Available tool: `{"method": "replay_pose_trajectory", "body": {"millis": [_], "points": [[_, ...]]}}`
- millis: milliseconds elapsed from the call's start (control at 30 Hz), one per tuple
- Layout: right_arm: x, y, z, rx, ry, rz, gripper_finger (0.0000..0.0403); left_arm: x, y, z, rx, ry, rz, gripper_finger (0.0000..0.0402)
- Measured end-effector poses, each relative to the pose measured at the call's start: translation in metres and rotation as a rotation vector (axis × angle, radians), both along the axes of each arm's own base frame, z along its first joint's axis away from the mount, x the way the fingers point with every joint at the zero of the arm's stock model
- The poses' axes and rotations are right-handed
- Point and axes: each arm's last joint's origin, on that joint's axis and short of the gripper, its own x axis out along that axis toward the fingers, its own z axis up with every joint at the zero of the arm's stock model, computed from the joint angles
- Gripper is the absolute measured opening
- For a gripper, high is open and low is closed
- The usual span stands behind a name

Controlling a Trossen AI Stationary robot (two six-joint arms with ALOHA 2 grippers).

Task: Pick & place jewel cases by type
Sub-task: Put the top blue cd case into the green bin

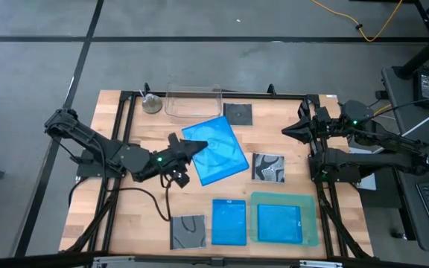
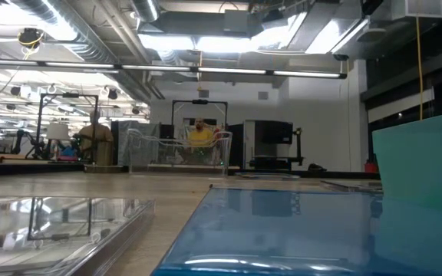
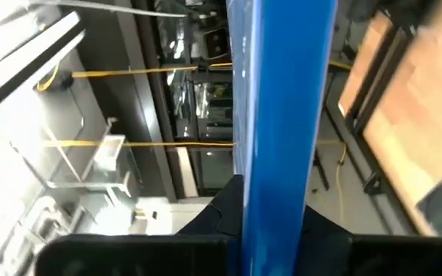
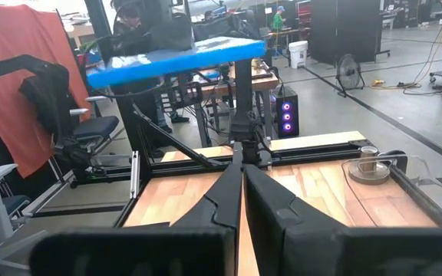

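The left end effector (image 1: 185, 151) pinches a large bright blue rectangular jewel case (image 1: 216, 150) aloft mid-desk, beside the clear plastic tub (image 1: 193, 103) and patterned square case (image 1: 269, 167). The right end effector (image 1: 293, 129), pressed together, waits at the desk's right edge.

The table (image 1: 125, 223) is pale wood with visible plank grain, framed in black metal bars. The large blue jewel case (image 1: 214, 151) is glossy plastic that catches reflections, as is the smaller blue case (image 1: 229, 221). The green tray (image 1: 313, 219) is translucent plastic, the tub (image 1: 193, 102) clear plastic. The grey case (image 1: 188, 232) looks shiny. Both arms look matt dark.
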Motion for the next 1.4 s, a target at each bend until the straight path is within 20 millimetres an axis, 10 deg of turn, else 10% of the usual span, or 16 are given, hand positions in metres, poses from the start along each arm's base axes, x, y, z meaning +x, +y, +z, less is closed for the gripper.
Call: {"method": "replay_pose_trajectory", "body": {"millis": [1400], "points": [[0.014,-0.002,-0.006,-0.032,0.051,0.037,0.0023,-0.009,0.0,0.021,-1.623,-0.712,-0.309,0.0013]]}}
